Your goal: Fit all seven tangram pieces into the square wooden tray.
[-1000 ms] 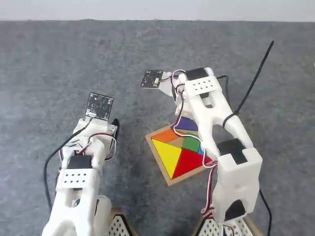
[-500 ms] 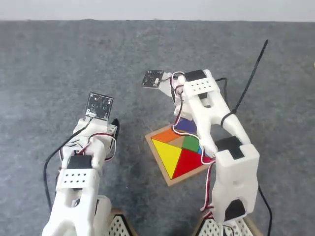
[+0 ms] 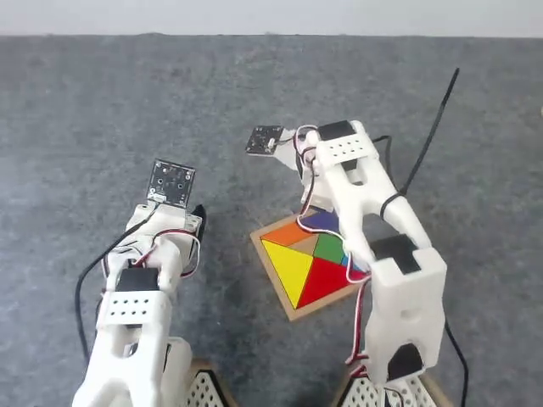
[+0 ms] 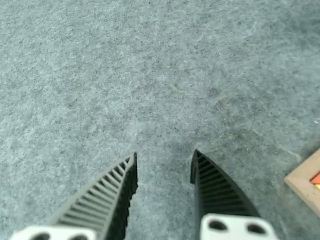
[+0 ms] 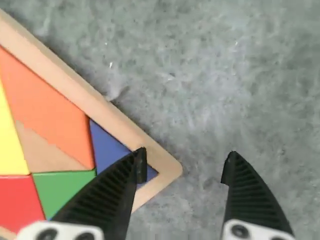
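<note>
Right gripper (image 5: 186, 160): jaws wide apart, nothing held. It straddles one corner of the square wooden tray (image 5: 70, 87). One finger sits over the dark blue piece (image 5: 107, 147) in that corner, the other over the grey felt desk (image 5: 225, 60) beyond the rim. I cannot tell if the finger touches the piece.

Left gripper (image 4: 165, 160): jaws moderately open, empty, over bare desk. A tray corner lies off to one side of it.

Tray contents in the right wrist view: orange parallelogram (image 5: 45, 110) along the rim, yellow triangle (image 5: 10, 150), green piece (image 5: 60, 190), red triangle (image 5: 15, 205). A tan patch (image 5: 45, 157) lies between orange, yellow and green. It is either bare tray floor or a wood-coloured piece; I cannot tell which.

In the high view my right arm covers the far side of the tray.

Risks, as I judge them:
- Closing here would clamp the tray corner, not a piece, and could drag or twist the tray.
- Descending here could press a finger onto the rim, tip the tray and unseat fitted pieces.
- If the tan patch is a gap, the task is unfinished.
</note>
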